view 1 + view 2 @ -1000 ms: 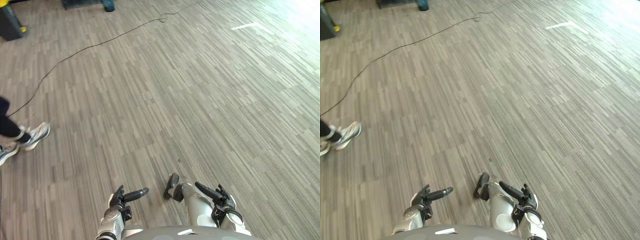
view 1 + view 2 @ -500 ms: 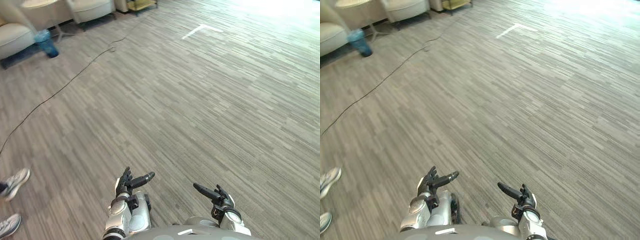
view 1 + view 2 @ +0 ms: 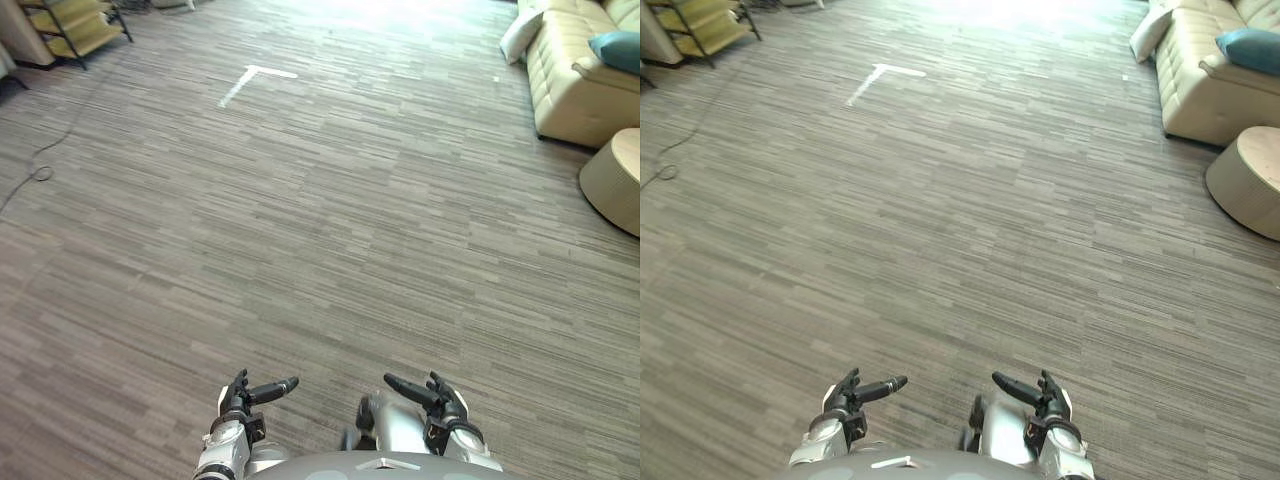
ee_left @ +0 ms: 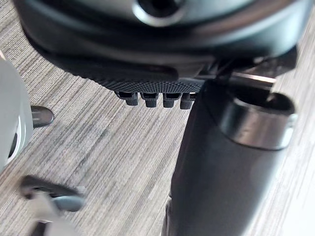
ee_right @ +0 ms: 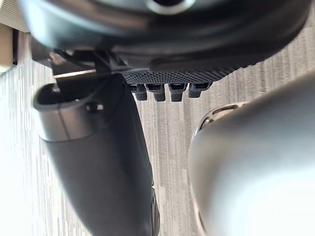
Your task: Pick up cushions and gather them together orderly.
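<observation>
Hands (image 3: 238, 397) (image 3: 441, 399) empty; teal cushion (image 3: 616, 47) on sofa (image 3: 575, 97)

No text, label, brand or number can be read anywhere; the nearest thing to a sign is a white L-shaped mark (image 3: 250, 70) taped on the grey plank-pattern floor (image 3: 350, 250), and it bears no letters or figures

A lounge: cream sofa (image 3: 578, 100) bearing a teal cushion (image 3: 616, 48), a round low table (image 3: 614, 180) beside it, plank-patterned floor (image 3: 330, 230).
</observation>
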{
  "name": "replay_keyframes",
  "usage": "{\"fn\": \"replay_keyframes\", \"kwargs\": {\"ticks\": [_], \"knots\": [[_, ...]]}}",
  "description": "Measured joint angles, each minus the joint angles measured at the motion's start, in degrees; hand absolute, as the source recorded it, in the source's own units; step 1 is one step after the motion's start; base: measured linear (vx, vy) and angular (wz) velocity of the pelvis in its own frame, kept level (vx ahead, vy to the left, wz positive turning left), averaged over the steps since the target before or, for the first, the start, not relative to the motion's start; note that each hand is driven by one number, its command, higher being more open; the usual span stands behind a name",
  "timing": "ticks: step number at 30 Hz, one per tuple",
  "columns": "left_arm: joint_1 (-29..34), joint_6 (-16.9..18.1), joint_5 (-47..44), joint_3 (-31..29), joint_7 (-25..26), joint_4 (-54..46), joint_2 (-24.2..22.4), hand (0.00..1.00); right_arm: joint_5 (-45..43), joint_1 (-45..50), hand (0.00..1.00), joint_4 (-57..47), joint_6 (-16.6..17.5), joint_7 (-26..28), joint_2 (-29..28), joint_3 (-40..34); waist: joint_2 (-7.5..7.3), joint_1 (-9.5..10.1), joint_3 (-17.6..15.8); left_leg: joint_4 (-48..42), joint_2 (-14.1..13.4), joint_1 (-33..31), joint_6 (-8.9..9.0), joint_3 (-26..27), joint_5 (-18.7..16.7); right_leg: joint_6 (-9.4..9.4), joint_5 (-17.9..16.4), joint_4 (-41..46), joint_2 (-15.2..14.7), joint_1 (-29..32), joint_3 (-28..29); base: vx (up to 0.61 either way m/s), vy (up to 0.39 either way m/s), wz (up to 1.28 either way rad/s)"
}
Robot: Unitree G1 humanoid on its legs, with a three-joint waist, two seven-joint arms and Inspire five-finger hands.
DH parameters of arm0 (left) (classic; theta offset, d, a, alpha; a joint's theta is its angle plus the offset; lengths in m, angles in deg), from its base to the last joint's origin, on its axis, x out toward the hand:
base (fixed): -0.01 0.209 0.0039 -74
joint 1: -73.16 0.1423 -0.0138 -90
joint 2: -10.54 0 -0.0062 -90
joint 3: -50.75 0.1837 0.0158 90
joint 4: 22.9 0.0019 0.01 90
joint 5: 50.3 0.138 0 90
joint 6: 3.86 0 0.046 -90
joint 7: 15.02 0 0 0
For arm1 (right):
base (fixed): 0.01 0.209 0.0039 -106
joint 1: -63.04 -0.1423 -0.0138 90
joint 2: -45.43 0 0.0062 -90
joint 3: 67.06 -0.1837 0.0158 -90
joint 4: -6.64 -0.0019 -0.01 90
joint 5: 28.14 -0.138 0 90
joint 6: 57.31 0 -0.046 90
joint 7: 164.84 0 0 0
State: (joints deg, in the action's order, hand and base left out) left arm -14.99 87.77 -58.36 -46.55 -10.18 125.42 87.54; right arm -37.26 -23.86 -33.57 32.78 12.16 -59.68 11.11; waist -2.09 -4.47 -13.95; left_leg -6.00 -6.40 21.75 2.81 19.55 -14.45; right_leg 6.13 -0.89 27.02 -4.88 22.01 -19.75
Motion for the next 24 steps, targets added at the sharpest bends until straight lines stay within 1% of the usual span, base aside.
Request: {"fn": "replay_keyframes", "kwargs": {"ticks": [1,2,3,4,5,6,7,8,9,10,11,12,13,14,15,16,17,18,19,20,21,22,23,24], "knots": [[-0.62,0.09,0.89,-0.18,-0.18,0.67,-0.35,1.00,0.15,-1.45,1.00,0.71,0.25,0.04,0.55,-0.04,2.02,0.66,-0.72,-0.04,-1.85,1.58,0.99,0.07,1.33,2.51,-1.69,1.89,2.10,-0.74,-0.11,0.88,-0.223,-0.25],[-1.01,0.17,1.49,-0.53,-0.28,0.67,-0.72,1.00,0.19,-2.11,1.00,0.63,0.55,0.14,0.45,-0.77,2.03,0.88,-1.03,-0.87,-1.17,1.74,2.41,-0.74,4.50,2.67,-5.05,5.35,1.62,0.11,1.13,0.84,-0.266,-0.49],[-0.93,0.16,2.47,-0.64,-0.57,0.51,-2.22,1.00,-0.08,-2.26,1.00,0.71,0.15,0.33,0.18,-2.89,2.84,0.47,-1.40,-3.48,-0.91,2.61,5.85,-2.10,8.99,3.81,-8.61,9.12,0.70,-0.56,1.27,0.66,-0.249,-0.33],[-0.84,0.25,3.09,-0.61,-0.57,0.45,-2.08,1.00,0.03,-2.16,1.00,0.62,-0.05,0.28,0.16,-3.40,3.29,0.32,-1.21,-6.96,-1.43,1.83,6.49,-3.05,11.00,3.61,-10.09,9.05,1.05,-1.82,1.36,0.71,-0.302,-0.27],[-0.74,0.38,3.69,-0.94,-0.58,0.04,-2.31,1.00,0.18,-2.06,1.00,0.52,-0.30,0.30,-0.02,-2.57,3.74,-0.10,-1.33,-20.44,-3.37,-3.14,8.74,-6.75,15.23,2.33,-13.07,5.55,2.69,-6.18,2.14,0.57,-0.242,-0.23],[-0.67,0.39,3.69,-1.15,-0.57,-0.36,-2.39,1.00,0.17,-2.05,1.00,0.46,-0.40,0.44,0.20,-2.35,4.14,-0.14,-1.46,-26.85,-4.29,-5.73,10.19,-8.37,15.27,2.17,-13.11,4.15,3.67,-7.66,2.28,0.56,-0.232,-0.28],[-0.18,0.35,3.75,-2.33,-0.78,-1.59,-2.77,1.00,0.17,-1.83,1.00,0.44,-0.69,0.49,0.32,-2.25,4.58,-0.04,-1.53,-39.40,-6.13,-10.94,11.45,-9.71,14.28,2.14,-13.07,1.27,5.57,-10.94,2.67,0.33,-0.119,-0.28],[0.16,0.38,3.74,-3.28,-0.99,-2.78,-2.89,1.00,0.14,-1.50,1.00,0.35,-0.85,0.38,0.25,-2.22,4.81,0.15,-1.50,-47.41,-7.64,-14.10,11.65,-9.60,13.36,2.15,-13.06,-1.00,6.99,-13.72,3.06,0.44,-0.130,-0.42],[0.96,0.39,3.68,-4.49,-1.19,-5.21,-2.65,1.00,0.07,-0.23,1.00,-0.09,-1.01,-0.02,-0.22,-2.17,4.09,0.95,-1.76,-57.62,-9.45,-19.75,11.02,-8.86,10.12,2.19,-13.11,-5.99,9.05,-20.49,4.40,0.63,-0.162,-0.44],[1.62,0.62,3.58,-5.19,-1.14,-6.90,-2.72,1.00,0.02,0.92,1.00,-0.82,-1.09,-0.21,-0.67,-1.76,3.54,1.40,-1.66,-59.44,-9.48,-24.25,9.71,-8.13,7.99,2.02,-13.37,-9.72,10.12,-24.51,5.60,0.62,-0.144,-0.47],[1.88,0.98,3.52,-5.19,-1.08,-7.59,-2.52,1.00,-0.02,1.21,1.00,-0.82,-1.11,-0.28,-0.88,-1.36,3.08,1.68,-1.71,-58.87,-9.47,-27.22,8.07,-7.06,6.45,1.94,-13.33,-11.91,10.57,-26.74,6.36,0.59,-0.116,-0.44],[1.91,1.81,3.52,-5.18,-1.01,-8.59,-2.37,1.00,-0.03,1.45,1.00,-0.83,-1.30,-0.34,-0.67,-0.53,2.91,2.02,-1.82,-55.86,-9.24,-31.36,5.80,-5.32,4.06,1.79,-13.08,-14.75,10.99,-29.47,7.60,0.49,-0.058,-0.52],[1.90,2.09,3.54,-5.17,-1.05,-9.40,-2.22,1.00,-0.03,1.45,1.00,-0.58,-1.45,-0.45,-0.56,-0.28,2.75,2.56,-1.97,-48.98,-7.89,-34.93,4.31,-3.08,2.16,1.77,-12.60,-17.16,10.94,-32.36,9.12,0.62,-0.020,-0.86],[1.79,2.15,3.56,-5.20,-1.13,-9.95,-2.29,1.00,-0.01,0.76,1.00,0.30,-1.59,-0.55,-0.39,-0.31,2.69,3.47,-2.55,-33.65,-4.13,-37.90,3.13,-2.26,1.87,1.22,-12.52,-19.98,10.14,-36.33,11.92,0.53,0.029,-0.88],[1.83,2.10,3.56,-5.21,-1.13,-9.87,-2.28,1.00,0.02,0.62,1.00,0.64,-1.57,-0.55,-0.40,-0.33,2.66,3.90,-2.60,-27.55,-3.01,-38.40,2.98,-2.54,2.69,0.96,-12.61,-21.02,9.76,-37.46,12.94,0.55,0.085,-1.09],[2.11,2.01,3.43,-5.19,-1.06,-9.64,-2.28,1.00,0.05,0.57,1.00,0.88,-1.49,-0.61,-0.24,-0.19,2.92,4.61,-2.64,-15.75,-1.16,-39.43,3.00,-3.49,6.13,0.44,-12.79,-23.45,9.40,-39.94,15.52,0.45,0.092,-0.93],[2.51,2.05,2.78,-5.28,-0.87,-9.67,-2.32,1.00,0.05,0.67,1.00,0.89,-1.43,-0.68,0.36,0.49,3.70,4.86,-2.41,-10.11,-0.84,-41.37,3.02,-4.33,8.43,-0.21,-13.19,-25.41,9.73,-42.00,17.27,0.59,0.142,-0.97],[2.41,2.04,2.31,-5.14,-0.35,-9.71,-2.24,1.00,0.04,0.84,1.00,1.21,-1.39,-0.77,1.26,1.42,4.44,4.97,-2.12,-8.44,-1.00,-43.25,2.46,-4.57,9.07,-1.20,-13.91,-26.41,10.11,-43.66,18.45,0.65,0.173,-0.90],[2.13,1.86,1.64,-5.12,-0.17,-9.52,-2.08,1.00,0.11,1.47,1.00,1.83,-1.46,-0.82,1.20,1.89,3.89,5.38,-1.68,-10.30,0.03,-43.59,-1.88,-5.68,15.13,-2.88,-15.58,-25.12,8.82,-45.82,19.65,0.69,0.181,-0.73],[2.14,1.90,1.78,-4.89,-0.19,-9.04,-1.73,1.00,0.11,1.98,1.00,1.84,-1.51,-0.88,0.70,1.69,3.20,5.52,-0.92,-11.24,0.69,-43.20,-3.42,-5.19,17.28,-4.24,-16.34,-22.66,7.56,-45.55,20.00,0.74,0.178,-0.62],[1.92,1.89,1.84,-4.89,-0.27,-8.41,-1.28,1.00,0.12,3.30,1.00,1.85,-1.39,-0.95,-0.27,1.37,0.89,5.31,0.15,-13.25,2.05,-42.44,-4.59,-4.42,17.98,-6.97,-17.90,-13.02,5.23,-42.38,19.78,0.61,0.146,-0.32],[1.87,1.92,1.83,-4.51,-0.33,-8.37,-0.60,1.00,-0.13,3.39,1.00,1.89,-1.49,-0.93,-0.89,0.35,0.00,5.34,0.40,-14.20,2.70,-41.62,-4.91,-4.27,16.95,-7.26,-18.02,-6.06,4.08,-39.88,19.67,0.92,0.227,-0.19],[1.58,1.99,1.84,-3.53,-0.23,-7.61,1.79,1.00,0.00,3.17,1.00,2.42,-1.36,-1.02,-2.22,-0.72,-4.16,4.89,0.47,-15.04,5.63,-37.73,-4.95,-3.72,12.35,-12.14,-11.83,14.60,0.22,-32.31,18.65,0.92,0.197,0.08],[1.29,1.72,1.84,-2.76,-0.21,-6.95,2.72,1.00,0.04,3.13,1.00,2.63,-1.35,-1.00,-2.56,-0.81,-5.12,4.13,0.41,-15.19,6.91,-35.58,-4.92,-4.42,10.26,-13.11,-5.10,23.37,-1.41,-29.06,17.63,0.77,0.152,0.26]]}}
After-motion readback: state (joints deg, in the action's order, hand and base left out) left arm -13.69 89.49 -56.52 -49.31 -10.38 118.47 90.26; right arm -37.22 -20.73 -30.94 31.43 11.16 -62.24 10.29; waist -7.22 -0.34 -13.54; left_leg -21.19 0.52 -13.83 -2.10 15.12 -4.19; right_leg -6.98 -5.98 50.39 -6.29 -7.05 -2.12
